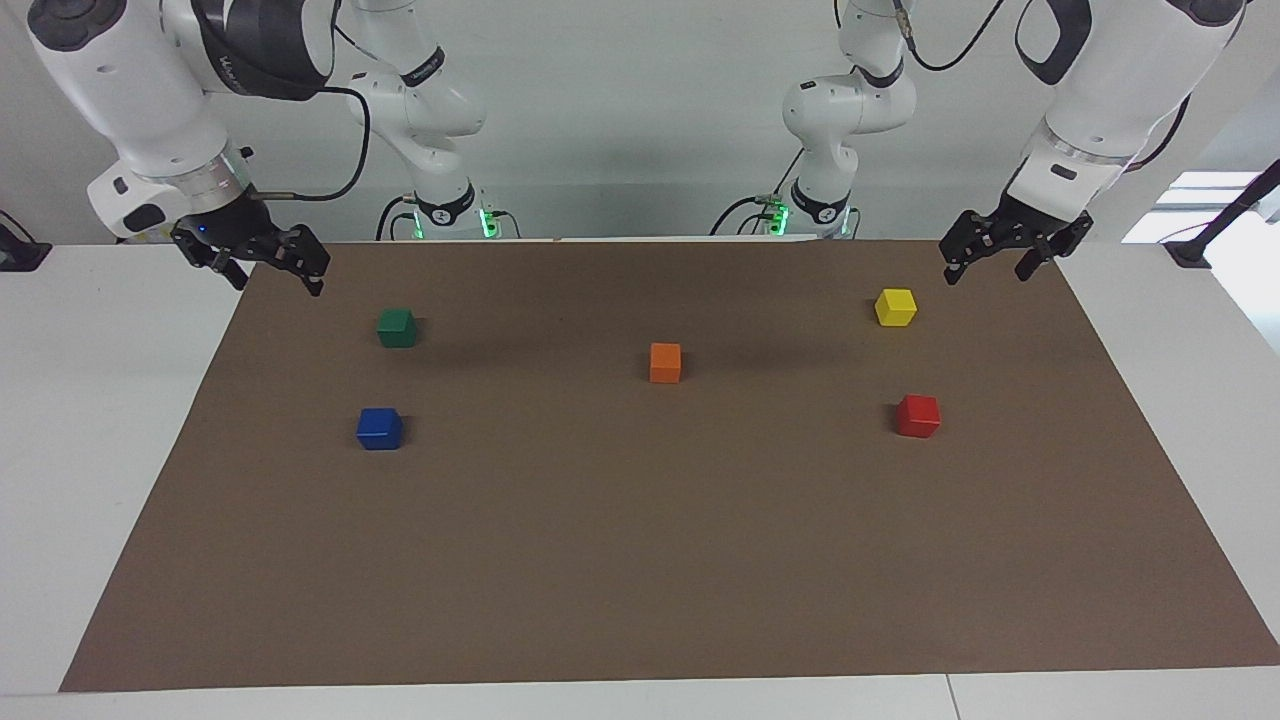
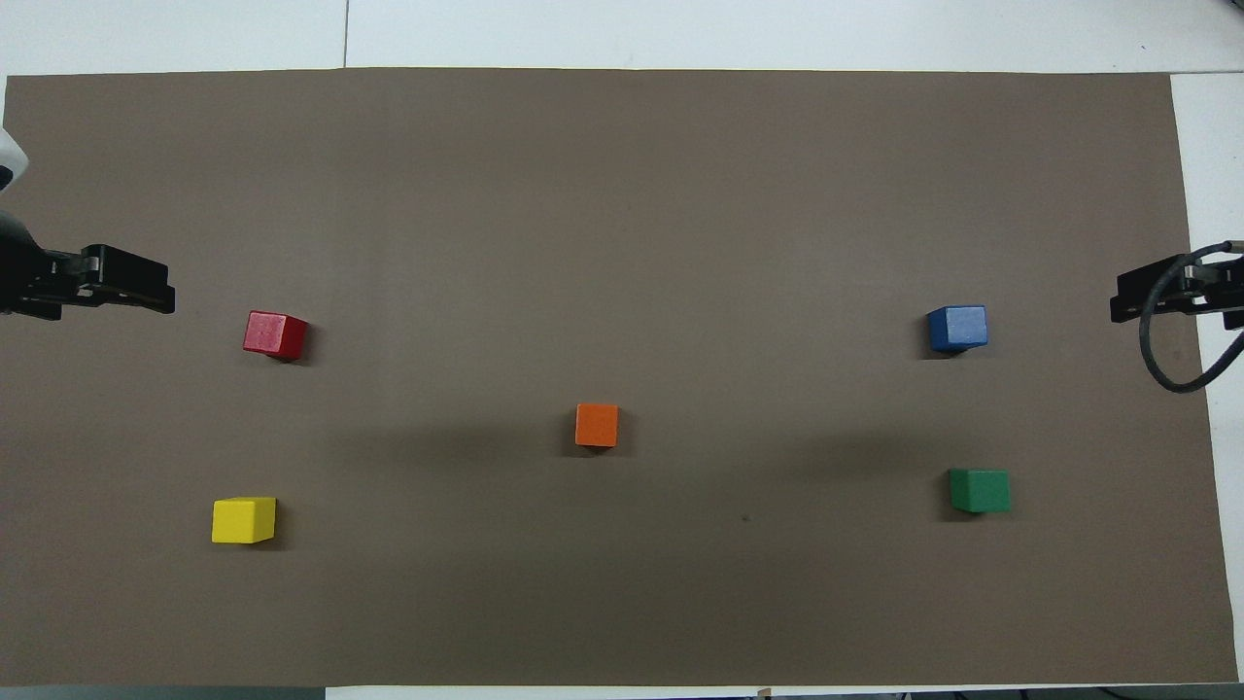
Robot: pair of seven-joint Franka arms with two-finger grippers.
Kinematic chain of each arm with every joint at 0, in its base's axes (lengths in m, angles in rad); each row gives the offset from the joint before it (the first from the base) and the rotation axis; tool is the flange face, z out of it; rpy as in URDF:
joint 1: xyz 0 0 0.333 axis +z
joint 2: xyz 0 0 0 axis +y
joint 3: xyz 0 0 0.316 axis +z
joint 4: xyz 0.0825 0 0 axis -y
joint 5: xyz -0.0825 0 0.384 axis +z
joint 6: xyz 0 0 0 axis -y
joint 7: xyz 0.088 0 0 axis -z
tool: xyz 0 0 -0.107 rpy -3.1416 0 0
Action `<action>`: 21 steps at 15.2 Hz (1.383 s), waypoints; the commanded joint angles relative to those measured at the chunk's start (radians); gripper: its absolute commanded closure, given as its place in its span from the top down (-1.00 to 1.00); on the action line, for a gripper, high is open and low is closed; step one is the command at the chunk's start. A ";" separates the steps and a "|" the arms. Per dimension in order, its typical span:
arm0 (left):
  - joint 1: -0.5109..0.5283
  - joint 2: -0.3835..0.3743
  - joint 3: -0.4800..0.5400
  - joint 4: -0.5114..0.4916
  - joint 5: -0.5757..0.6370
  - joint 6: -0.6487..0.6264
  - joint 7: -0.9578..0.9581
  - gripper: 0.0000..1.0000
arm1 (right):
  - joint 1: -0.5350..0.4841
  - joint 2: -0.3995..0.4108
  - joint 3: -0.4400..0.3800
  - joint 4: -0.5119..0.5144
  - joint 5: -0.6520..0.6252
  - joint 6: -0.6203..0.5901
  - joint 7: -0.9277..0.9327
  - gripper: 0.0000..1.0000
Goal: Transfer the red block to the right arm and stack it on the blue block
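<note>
A brown mat [image 1: 640, 560] covers the white table [image 1: 90, 420]. On it we count five cubes, one of each colour, well apart, probably so that fingers fit around each. The red block [image 1: 917, 415] lies toward the left arm's end, the blue block [image 1: 379, 428] toward the right arm's end; between them lies the orange cube [image 1: 665, 362], with the yellow cube [image 1: 895, 307] and green cube [image 1: 397, 327] nearer the robots. The left gripper [image 1: 990, 268] and right gripper [image 1: 272, 281] wait open over the mat's short ends.

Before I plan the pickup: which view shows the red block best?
The overhead view: the red block lies unobstructed on the brown mat, its top and one side showing. The facing view also shows it clearly, but slightly smaller.
</note>
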 commanded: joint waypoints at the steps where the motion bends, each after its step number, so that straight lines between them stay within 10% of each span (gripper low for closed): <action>1: 0.003 -0.016 0.002 -0.018 -0.015 -0.002 0.021 1.00 | -0.009 -0.010 0.005 0.000 0.001 0.019 -0.018 1.00; 8: -0.007 -0.041 -0.012 -0.016 -0.013 -0.036 0.010 1.00 | -0.003 -0.010 0.013 0.001 0.017 0.027 -0.024 1.00; 21: 0.026 0.025 -0.002 -0.423 -0.009 0.562 0.073 1.00 | -0.128 0.030 0.002 -0.071 0.853 0.070 -0.328 1.00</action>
